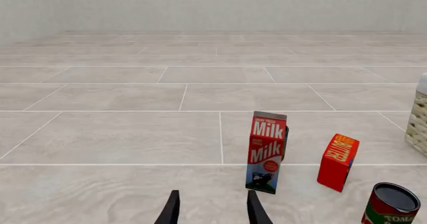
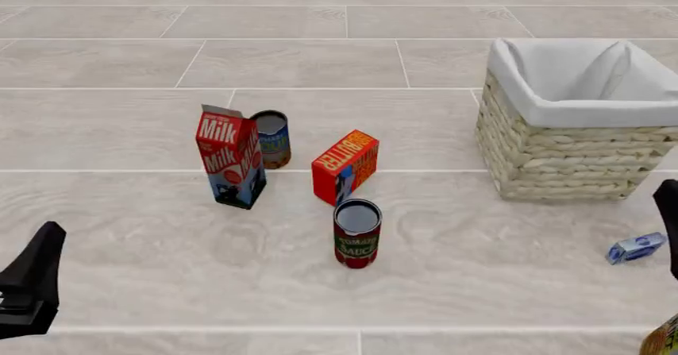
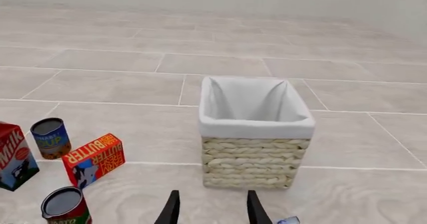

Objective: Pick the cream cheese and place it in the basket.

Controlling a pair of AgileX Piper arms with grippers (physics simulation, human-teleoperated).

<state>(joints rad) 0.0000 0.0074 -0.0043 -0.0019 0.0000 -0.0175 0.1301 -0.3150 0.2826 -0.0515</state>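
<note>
Nothing done yet: cream cheese (image 2: 636,248) lies on the floor near-right of the empty basket (image 2: 551,160), right gripper (image 3: 212,210) spread, unloaded.

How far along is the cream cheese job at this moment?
Nothing is done yet. The cream cheese lies on the floor in front of the basket, whose lining shows nothing inside. Neither the left end effector nor the right end effector, both open, holds anything. The pick, carry and drop into the basket all remain.
</note>
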